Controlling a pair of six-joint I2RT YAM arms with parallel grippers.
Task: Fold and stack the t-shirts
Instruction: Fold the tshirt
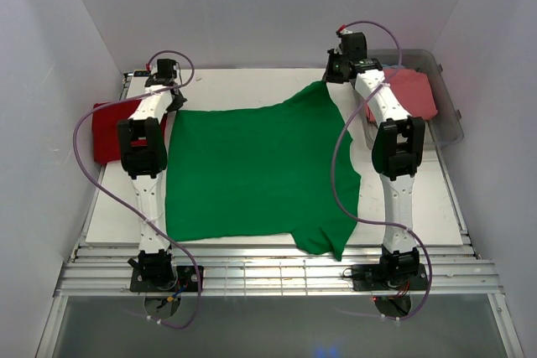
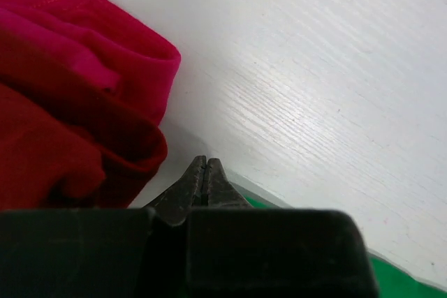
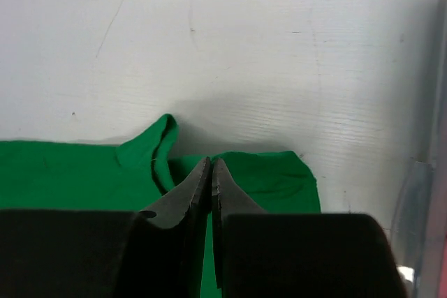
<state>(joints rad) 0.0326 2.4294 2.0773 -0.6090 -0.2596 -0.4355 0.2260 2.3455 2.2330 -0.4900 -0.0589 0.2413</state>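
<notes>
A bright green t-shirt (image 1: 252, 173) lies spread flat over the middle of the white table (image 1: 243, 81). My left gripper (image 1: 174, 98) is at its far left corner. In the left wrist view the gripper (image 2: 206, 162) has its jaws pressed together, with a green edge (image 2: 398, 277) to the right of them. My right gripper (image 1: 333, 75) is at the far right corner, which is drawn up to it. In the right wrist view the gripper (image 3: 211, 162) is shut, with green cloth (image 3: 70, 172) bunched around it. A deep red t-shirt (image 1: 105, 127) lies crumpled at the left edge and also shows in the left wrist view (image 2: 63, 102).
A clear plastic bin (image 1: 449, 119) stands at the far right and holds a salmon-pink t-shirt (image 1: 411, 90). Its wall shows at the right edge of the right wrist view (image 3: 426, 193). White walls close in the table on three sides. No light blue shirt is in view.
</notes>
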